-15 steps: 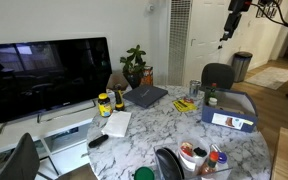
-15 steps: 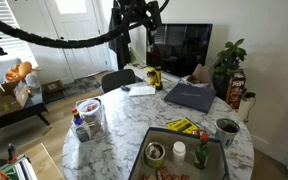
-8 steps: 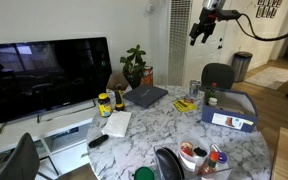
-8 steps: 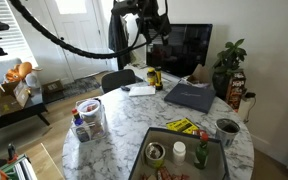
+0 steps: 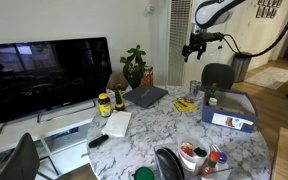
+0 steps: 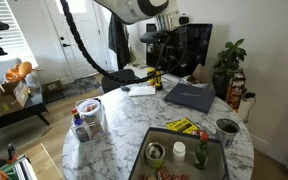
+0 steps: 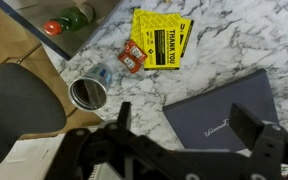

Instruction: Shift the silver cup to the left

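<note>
A white marble table (image 6: 124, 118) fills a living room. In the wrist view your gripper (image 7: 182, 122) hangs high above it, fingers spread apart, over a dark folder (image 7: 224, 108) beside the yellow leaflet (image 7: 164, 42). A red packet (image 7: 134, 56) touches the leaflet. Past the packet, at the table edge, stands the silver cup (image 7: 88, 95), shiny and open-topped, well apart from your gripper.

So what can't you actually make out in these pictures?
Silver cup: too small in an exterior view to show any handle.
Yellow card, wrist view: small print blurred.
Tray: cut off by an exterior view's bottom edge.
</note>
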You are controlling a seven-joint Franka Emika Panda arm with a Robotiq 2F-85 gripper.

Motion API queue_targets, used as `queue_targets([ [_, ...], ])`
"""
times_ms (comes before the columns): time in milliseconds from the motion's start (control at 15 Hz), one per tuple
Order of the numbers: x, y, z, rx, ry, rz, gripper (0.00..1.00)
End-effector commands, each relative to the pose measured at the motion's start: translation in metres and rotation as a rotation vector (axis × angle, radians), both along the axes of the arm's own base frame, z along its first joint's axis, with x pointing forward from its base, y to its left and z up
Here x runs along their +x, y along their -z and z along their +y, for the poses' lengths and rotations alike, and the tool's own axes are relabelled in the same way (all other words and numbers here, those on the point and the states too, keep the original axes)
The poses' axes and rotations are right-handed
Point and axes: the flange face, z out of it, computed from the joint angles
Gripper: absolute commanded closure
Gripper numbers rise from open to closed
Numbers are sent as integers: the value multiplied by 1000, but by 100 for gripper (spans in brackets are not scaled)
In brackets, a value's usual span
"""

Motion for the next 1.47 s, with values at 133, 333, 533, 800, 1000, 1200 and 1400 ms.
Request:
queue_targets([
  [133, 2, -6, 1, 6, 2, -1, 0],
  [333, 52, 38, -15, -66, 55, -91, 0],
  [533, 87, 78, -39, -176, 64, -134, 0],
  [800, 114, 129, -96, -365, 160, -45, 0],
  [1000, 112, 155, -119, -335, 210, 144, 0],
  [1200, 106, 156, -119, -345, 212, 123, 0],
  [1400, 109, 177, -127, -392, 236, 145, 0],
])
